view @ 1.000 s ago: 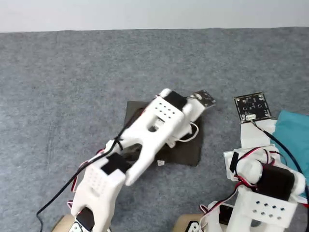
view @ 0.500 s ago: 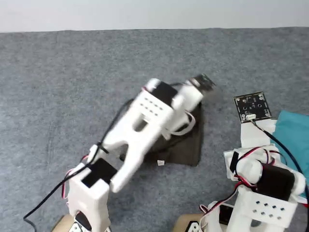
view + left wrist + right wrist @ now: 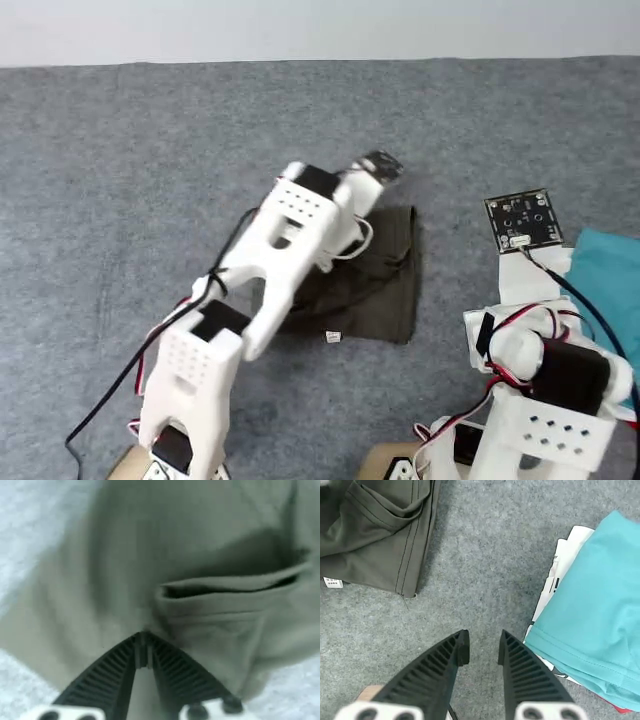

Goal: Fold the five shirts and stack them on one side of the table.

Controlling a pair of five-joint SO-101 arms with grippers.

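Room to pass over bare grey mat [image 3: 120, 180] on far side & left. Mid-table blocked: left arm [image 3: 290, 240] lies across olive shirt [image 3: 385, 290]. Rt edge crowded w/ teal shirt stack [image 3: 605, 272] & right arm [image 3: 540, 385]; mat strip betw. the shirts.

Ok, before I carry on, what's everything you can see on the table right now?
dark olive shirt: one, dark olive, mid-table, partly under the left arm
white tag: one, white, at that shirt's near edge
teal shirt: one, teal, at the table's right edge, on top of a pile
white layer: one, white, directly beneath the teal shirt; whether it is a shirt is unclear
red fabric: one sliver, red, at the bottom of that pile
table cover: one, grey, carpet-like
left gripper: black fingers, shut, pinching the dark olive shirt
right gripper: black fingers, open, above bare cover between the two shirts
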